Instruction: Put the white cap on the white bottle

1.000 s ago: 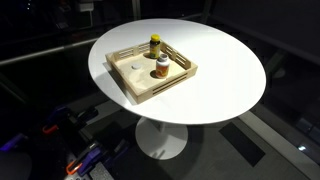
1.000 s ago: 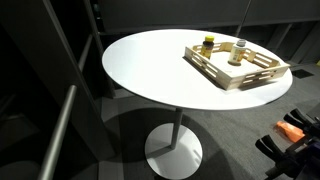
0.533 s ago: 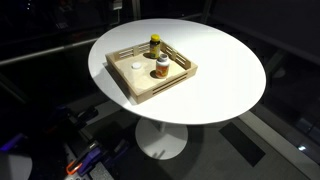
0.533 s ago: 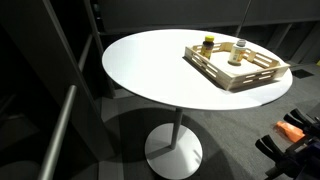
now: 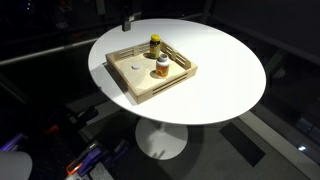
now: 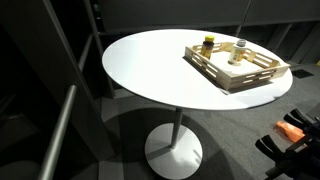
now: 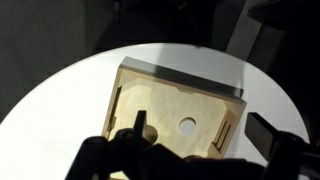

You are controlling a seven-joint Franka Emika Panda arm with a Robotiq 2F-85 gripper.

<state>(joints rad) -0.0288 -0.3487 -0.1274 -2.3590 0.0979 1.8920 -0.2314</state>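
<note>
Fingers [image 7: 140, 122] of the dark hand [image 7: 198, 120] stand wide apart above the slatted wooden tray [image 7: 185, 79] on the round white worktop [image 7: 60, 100]. Between them lies the small flat round white plastic cap [image 7: 187, 126], on the tray floor. The short whitish bottle with an orange-brown band [image 5: 161, 68] stands upright in the same tray, near the cap but apart from it.

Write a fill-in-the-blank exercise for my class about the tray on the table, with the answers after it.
The tray holds ____ bottles. The dark bottle is closed with a ____ lid. The loose cap lying in the tray is coloured ____. The table has a top that is ____ in shape.
Missing words: two; yellow; white; round.
</note>
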